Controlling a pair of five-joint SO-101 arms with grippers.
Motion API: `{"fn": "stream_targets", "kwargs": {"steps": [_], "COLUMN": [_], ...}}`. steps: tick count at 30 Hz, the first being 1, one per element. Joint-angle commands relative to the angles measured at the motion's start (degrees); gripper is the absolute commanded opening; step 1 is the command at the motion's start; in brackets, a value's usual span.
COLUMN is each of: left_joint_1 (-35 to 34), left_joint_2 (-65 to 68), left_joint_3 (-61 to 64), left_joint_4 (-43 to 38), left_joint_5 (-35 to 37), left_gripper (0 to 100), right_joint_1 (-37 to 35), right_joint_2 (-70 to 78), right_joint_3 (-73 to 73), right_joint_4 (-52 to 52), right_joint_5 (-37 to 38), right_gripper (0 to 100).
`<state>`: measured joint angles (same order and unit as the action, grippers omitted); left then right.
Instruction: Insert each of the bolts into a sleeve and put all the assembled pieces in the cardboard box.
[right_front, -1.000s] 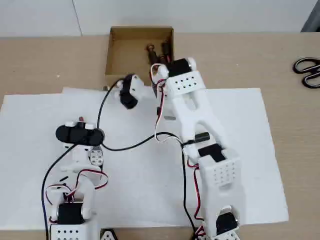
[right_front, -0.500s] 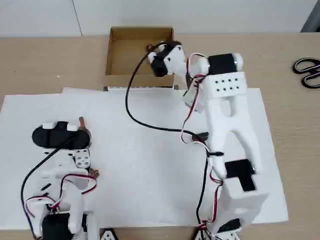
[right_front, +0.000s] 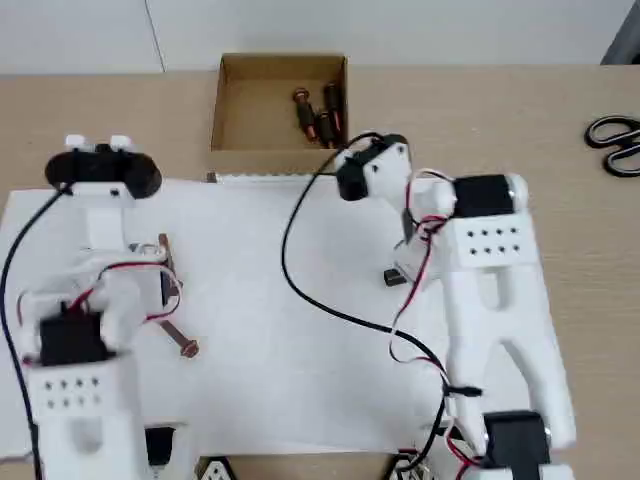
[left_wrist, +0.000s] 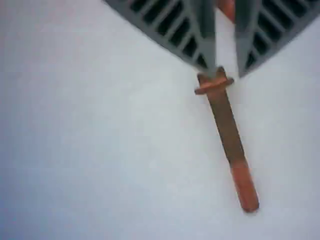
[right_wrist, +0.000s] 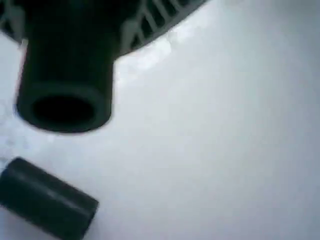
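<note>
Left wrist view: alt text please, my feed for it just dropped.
A copper-coloured bolt shows against white paper, its flanged head right at the tip of the left tool and its shank pointing away from it. Whether the tool grips the head cannot be told.

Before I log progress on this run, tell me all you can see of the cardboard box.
The cardboard box is brown and open-topped, with low upright walls, standing on the wooden table beyond the far edge of the white paper. A few assembled pieces, bolts in dark sleeves, lie in its right part. The right arm hangs near its front right corner.
</note>
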<state>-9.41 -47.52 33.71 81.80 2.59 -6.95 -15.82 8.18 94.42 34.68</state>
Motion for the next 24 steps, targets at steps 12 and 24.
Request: {"fn": "stream_targets", "kwargs": {"steps": [12, 24], "left_joint_1": [-1.05, -1.23], "left_joint_2": [10.2, 10.37], "left_joint_3": [4.7, 9.71], "left_joint_4": [8.79, 5.71], "left_joint_5": [40.0, 41.85], "left_gripper": [1, 1], "right_joint_1": [18.68, 22.64], "right_joint_2": [-15.52, -26.33], "right_joint_3": [14.15, 23.12], "right_joint_4": [-1.54, -2.86], "right_joint_5": [-0.7, -0.7], "right_gripper": [1.0, 1.0]}}
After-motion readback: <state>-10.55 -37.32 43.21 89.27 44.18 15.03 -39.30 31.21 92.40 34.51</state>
